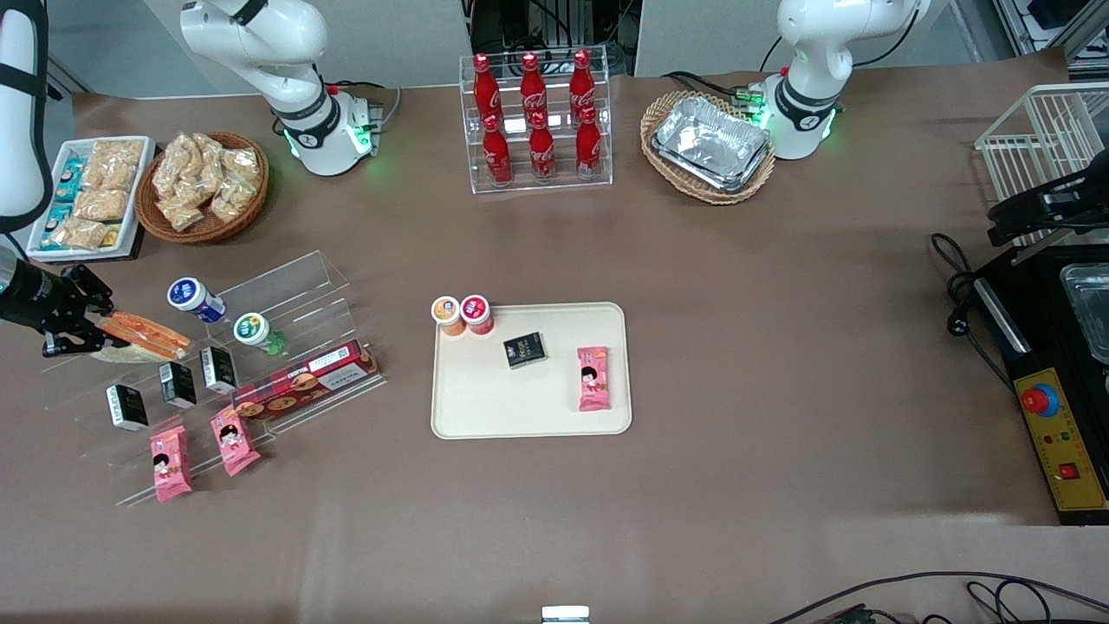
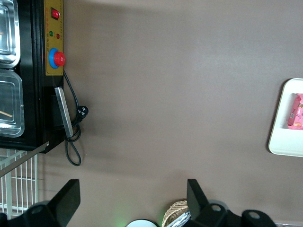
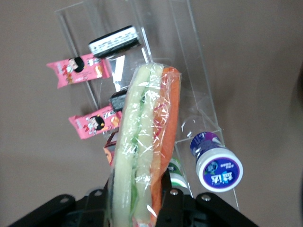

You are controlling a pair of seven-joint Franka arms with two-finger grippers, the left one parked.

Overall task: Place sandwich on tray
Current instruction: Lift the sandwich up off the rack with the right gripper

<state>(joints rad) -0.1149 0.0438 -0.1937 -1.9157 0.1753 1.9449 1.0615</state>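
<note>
On the brown worktop (image 1: 693, 485), the cream tray (image 1: 485, 407) carries a pink packet (image 1: 593, 378), a small black box (image 1: 525, 349) and two capped cups (image 1: 463, 314) at its farther edge. Toward the working arm's end, above a clear acrylic rack (image 1: 295, 290), the hand (image 1: 82, 322) is clamped on the wrapped sandwich (image 1: 143, 338) (image 3: 142, 151), well apart from the tray.

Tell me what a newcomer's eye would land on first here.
Probably the wrapped sandwich, clamped in the gripper above the clear display stand at the working arm's end of the table. Next, the cream tray mid-table, and the red bottles farther from the camera.
</note>
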